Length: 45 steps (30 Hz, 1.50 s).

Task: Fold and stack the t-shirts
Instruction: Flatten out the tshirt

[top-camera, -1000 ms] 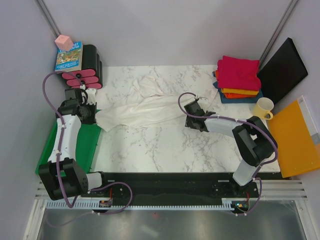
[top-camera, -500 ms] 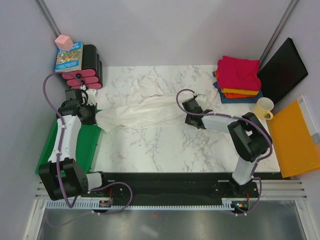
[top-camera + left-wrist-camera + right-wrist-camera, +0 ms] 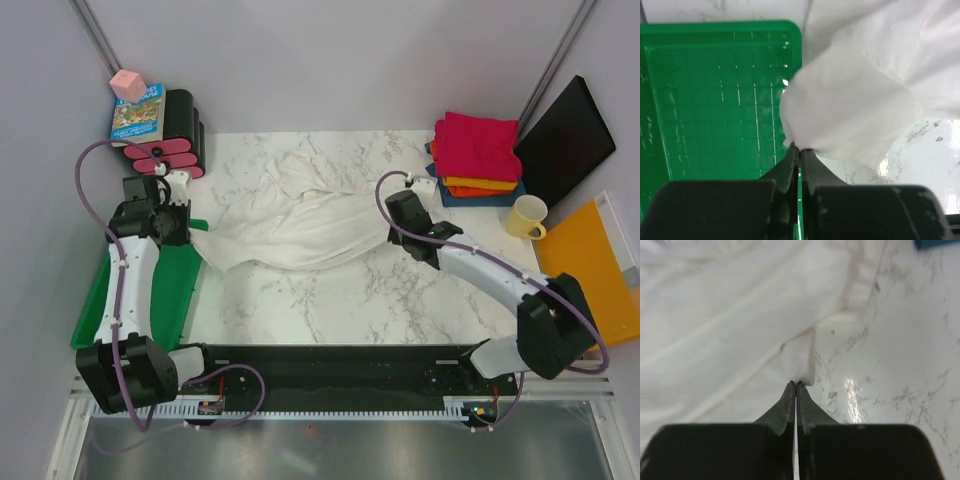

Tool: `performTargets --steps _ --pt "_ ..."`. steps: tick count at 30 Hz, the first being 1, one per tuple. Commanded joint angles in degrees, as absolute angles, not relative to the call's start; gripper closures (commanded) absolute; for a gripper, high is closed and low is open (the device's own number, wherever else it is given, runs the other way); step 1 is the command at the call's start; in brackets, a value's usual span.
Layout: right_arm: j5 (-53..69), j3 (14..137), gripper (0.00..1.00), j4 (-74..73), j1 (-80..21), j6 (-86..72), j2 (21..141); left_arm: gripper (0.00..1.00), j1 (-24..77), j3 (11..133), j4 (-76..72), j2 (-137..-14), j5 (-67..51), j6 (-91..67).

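Pinching the shirt (image 3: 300, 215) at opposite ends, left gripper (image 3: 799, 148) and right gripper (image 3: 795, 383) are both clamped on cloth; it lies bunched centrally, left of the folded stack (image 3: 477, 150). Stretching it taut could pull either thin bite free, dropping that end.

Premises: a robotics test cell in a laboratory, not a home or shop. Evidence: two robot arms, the left arm (image 3: 125, 280) and the right arm (image 3: 480, 265), bolted to a black base rail (image 3: 340, 358) ahead of slotted aluminium framing (image 3: 560, 375). Purple cables (image 3: 85, 175) run exposed. Plain walls (image 3: 330, 60) and bare metal posts (image 3: 100, 40) enclose a marble-patterned tabletop (image 3: 330, 300). Unrelated props stand at its edges: a book (image 3: 138, 113), a pink cube (image 3: 126, 84), a mug (image 3: 524, 215), a green tray (image 3: 170, 290).
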<state>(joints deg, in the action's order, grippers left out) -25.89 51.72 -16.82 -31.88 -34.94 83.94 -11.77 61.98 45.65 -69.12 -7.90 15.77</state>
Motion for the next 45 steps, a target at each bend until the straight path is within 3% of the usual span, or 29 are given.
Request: performTargets --steps 1,13,23,29,39,41,45 --pt "-31.02 62.65 1.00 -21.35 -31.90 -27.34 73.59 0.98 -11.87 69.69 44.82 -63.03 -13.00 12.40" --pt "-31.47 84.09 1.00 -29.70 -31.91 -12.14 57.84 0.98 -11.95 86.81 46.76 -50.63 -14.33 5.98" --pt "-31.64 106.41 1.00 -35.07 -32.08 -7.12 57.31 0.98 -11.87 104.48 48.25 -43.95 -12.92 3.61" --pt "-33.04 110.65 1.00 -35.07 -31.99 -6.50 55.73 0.98 -11.17 115.13 48.78 -43.51 -12.48 2.37" --pt "-42.89 100.55 1.00 -33.84 -32.17 -8.61 63.17 0.98 -10.81 103.89 47.56 -53.07 -11.69 4.92" --pt "-44.11 102.91 1.00 -33.14 -32.25 -8.35 66.25 0.98 -10.72 105.11 44.67 -56.40 -10.73 5.10" --pt "-42.37 111.25 1.00 -33.31 -32.34 -7.82 68.73 0.98 -10.72 120.44 45.17 -63.18 -9.05 2.91"
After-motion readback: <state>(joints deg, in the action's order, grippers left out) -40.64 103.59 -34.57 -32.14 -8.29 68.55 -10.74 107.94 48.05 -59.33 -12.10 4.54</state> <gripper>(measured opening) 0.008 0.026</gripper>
